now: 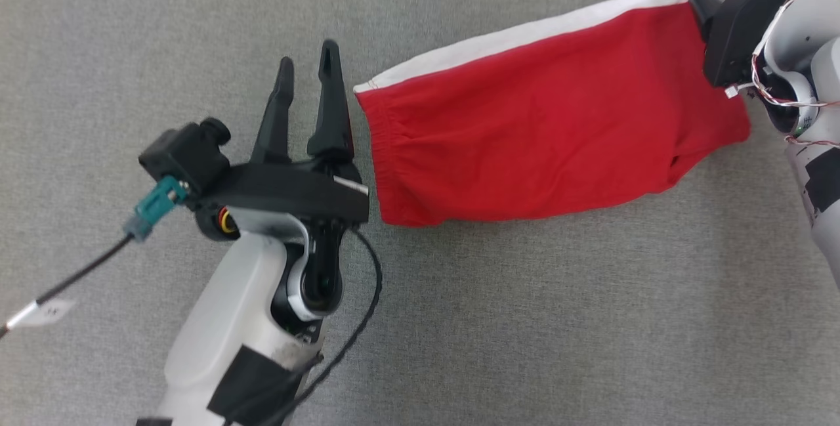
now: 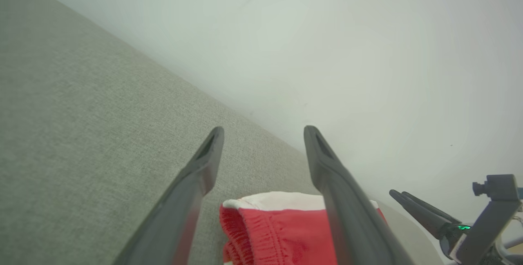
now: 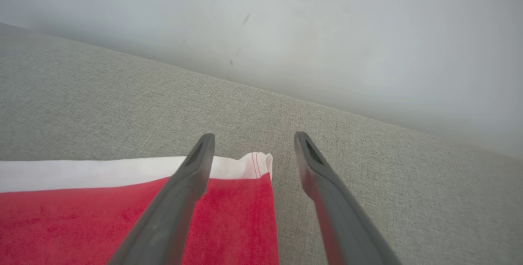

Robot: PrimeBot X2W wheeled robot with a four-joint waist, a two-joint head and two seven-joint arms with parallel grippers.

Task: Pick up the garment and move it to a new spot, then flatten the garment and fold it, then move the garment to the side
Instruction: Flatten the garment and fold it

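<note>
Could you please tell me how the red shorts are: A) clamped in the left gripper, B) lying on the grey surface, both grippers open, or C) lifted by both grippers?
B: the red shorts lie flat on the grey surface, with the left gripper and right gripper both open and empty.

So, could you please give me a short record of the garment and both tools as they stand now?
garment: red with a white band along its far edge, lying flat
surface: grey woven cloth under the garment
left tool: open, empty, beside the elastic waistband end
right tool: open, empty, at the opposite white-banded corner, one finger over the garment, the other over the surface
contact: cannot tell whether either tool touches the garment
</note>
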